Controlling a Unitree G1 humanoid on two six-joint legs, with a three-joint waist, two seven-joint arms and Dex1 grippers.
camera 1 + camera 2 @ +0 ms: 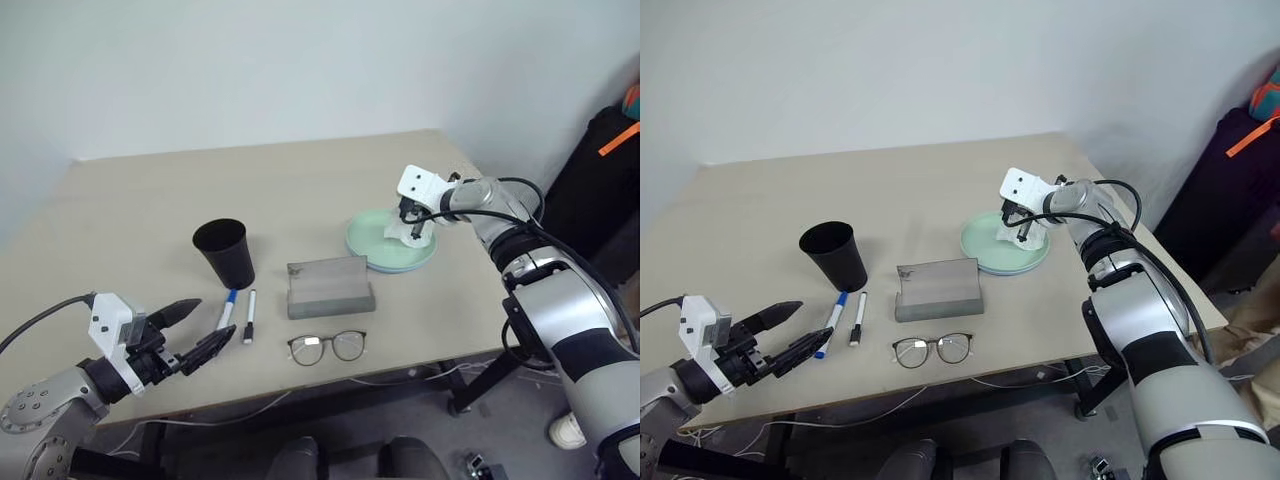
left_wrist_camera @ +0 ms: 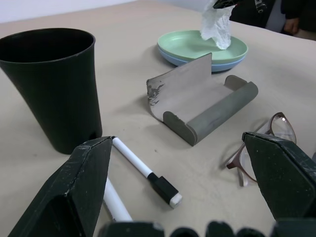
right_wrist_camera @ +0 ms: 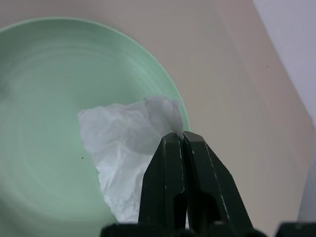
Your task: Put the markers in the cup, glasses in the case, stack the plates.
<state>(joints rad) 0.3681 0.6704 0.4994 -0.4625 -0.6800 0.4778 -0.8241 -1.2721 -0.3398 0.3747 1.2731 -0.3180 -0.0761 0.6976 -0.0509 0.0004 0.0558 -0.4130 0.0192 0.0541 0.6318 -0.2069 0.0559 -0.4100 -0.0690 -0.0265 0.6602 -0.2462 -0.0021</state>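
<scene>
Right gripper (image 3: 182,140) pinches white tissue (image 3: 126,148) over stacked plates (image 1: 365,240) — left gripper (image 1: 195,330) spread

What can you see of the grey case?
The grey case is an oblong felt-like box lying open on the table, its thin lid standing up along the far side with a frayed corner. The tray is empty, with rounded ends. It sits between the black cup and the stacked plates, just behind the glasses; nothing touches it.
</scene>
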